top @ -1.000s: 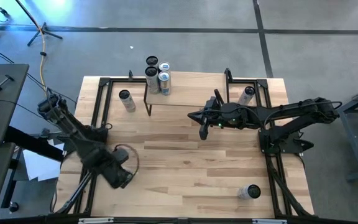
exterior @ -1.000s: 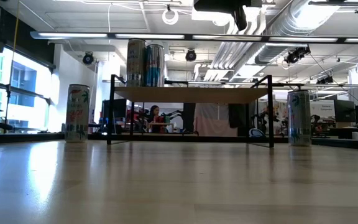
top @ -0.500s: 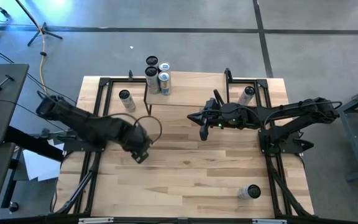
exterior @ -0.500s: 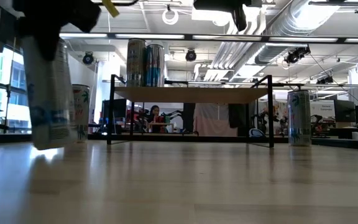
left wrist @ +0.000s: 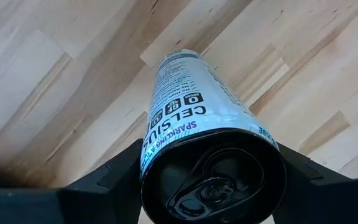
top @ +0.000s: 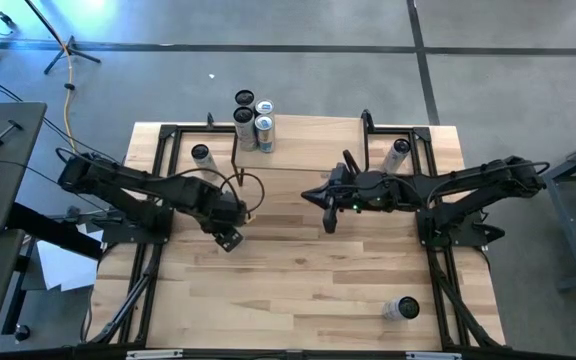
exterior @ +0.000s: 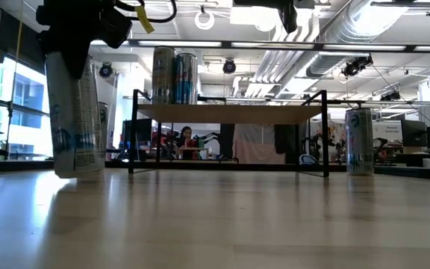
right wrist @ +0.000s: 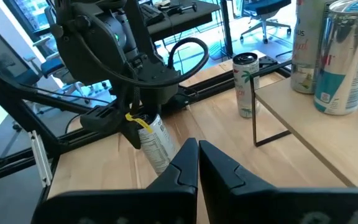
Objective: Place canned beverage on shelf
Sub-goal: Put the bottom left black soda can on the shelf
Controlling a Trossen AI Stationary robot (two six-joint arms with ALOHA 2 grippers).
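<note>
The left gripper (exterior: 80,30) holds a tall slim can (exterior: 75,112) by its upper end, fingers clamped across the body, the can hanging clear of the tabletop (top: 308,270) near the front left of the shelf (top: 303,145). Smooth thin metal — likely slippery and easily dented; a grip near the stiffer rim looks sound. Judged moderately heavy if full. The right gripper (right wrist: 197,163) waits in the air in front of the shelf, fingers pressed together, empty.
</note>
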